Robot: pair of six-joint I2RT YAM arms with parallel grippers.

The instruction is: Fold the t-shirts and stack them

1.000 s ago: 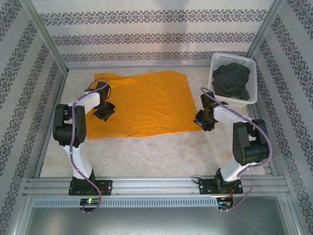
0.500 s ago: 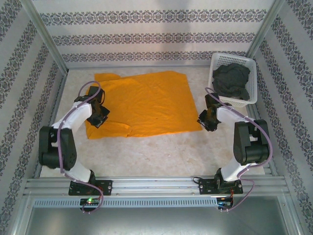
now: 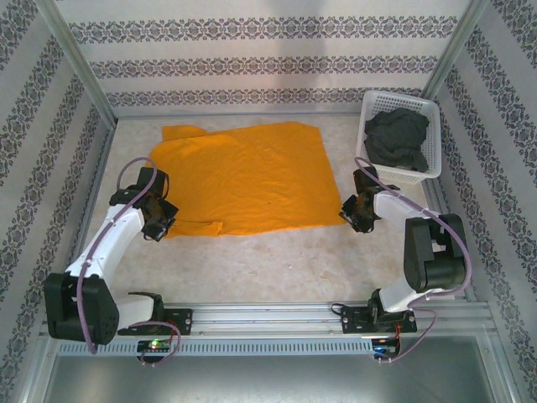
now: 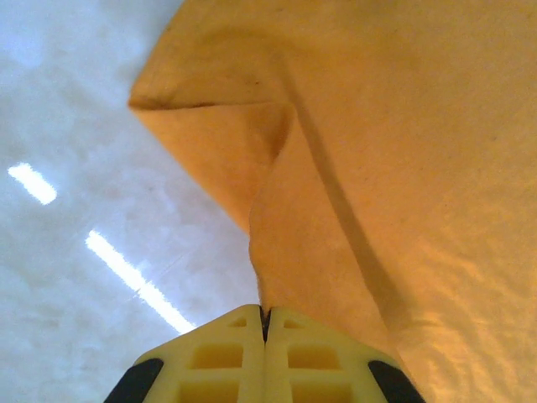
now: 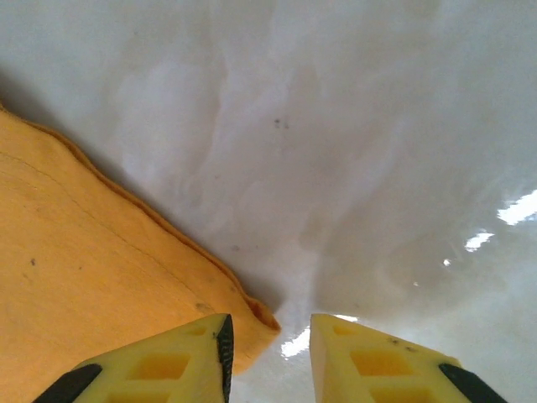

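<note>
Now the left tool [image 4: 267, 312] is clenched on a raised ridge of the orange-yellow t-shirt [image 3: 243, 176]; the cloth runs away from its closed tips and spreads flat ahead and to their right; bare counter [image 3: 277, 260] lies to their left; the right tool [image 5: 270, 323] is released, fingers apart low over the counter, the shirt's corner just beside its left finger; the charcoal grey t-shirt [image 3: 396, 138] lies bunched in the white basket [image 3: 366, 126], beyond that tool.
</note>
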